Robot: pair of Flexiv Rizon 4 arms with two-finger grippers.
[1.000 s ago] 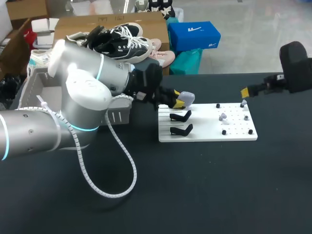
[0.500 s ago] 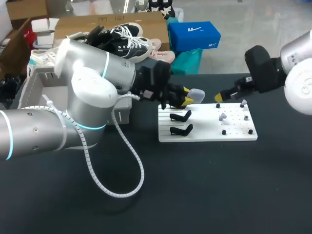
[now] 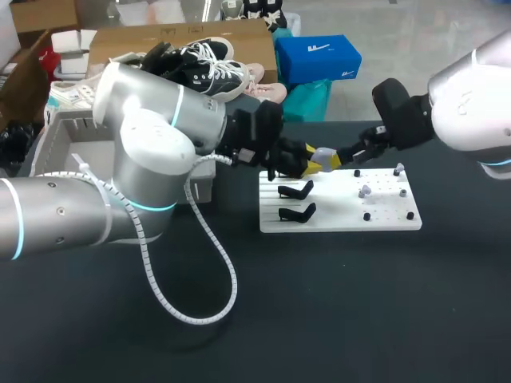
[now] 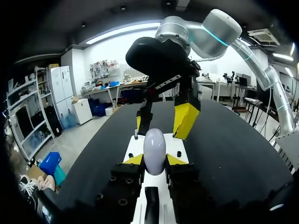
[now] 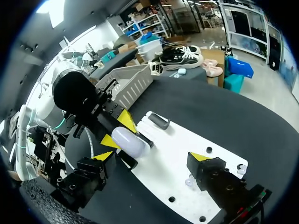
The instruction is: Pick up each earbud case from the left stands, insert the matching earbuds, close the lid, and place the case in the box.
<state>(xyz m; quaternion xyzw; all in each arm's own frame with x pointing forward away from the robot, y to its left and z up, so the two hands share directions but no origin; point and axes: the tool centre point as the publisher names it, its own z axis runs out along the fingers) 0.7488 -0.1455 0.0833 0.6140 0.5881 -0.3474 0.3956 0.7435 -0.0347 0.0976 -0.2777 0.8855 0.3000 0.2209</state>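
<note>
A pale lavender earbud case (image 4: 154,148), lid closed, sits upright between the yellow tips of my left gripper (image 4: 154,160), which is shut on it. In the head view the case (image 3: 323,153) hangs above the back left edge of the white board (image 3: 339,219). My right gripper (image 3: 342,156) comes in from the right and stands wide open, its fingers (image 4: 186,119) either side of the case's far end, not touching. The right wrist view shows the case (image 5: 128,142) near one finger of my right gripper (image 5: 151,156). Two small earbuds (image 3: 365,191) (image 3: 398,169) rest on the board's pegs.
Two empty black stands (image 3: 295,190) (image 3: 297,212) sit on the board's left part, below the left gripper. A grey basket (image 3: 72,144) stands at the table's back left, behind my left arm. The left arm's white cable (image 3: 196,263) loops over the table.
My right arm has swung in from the far right until its open gripper reaches the case. My left gripper has carried the case a little rightwards off the stands.
</note>
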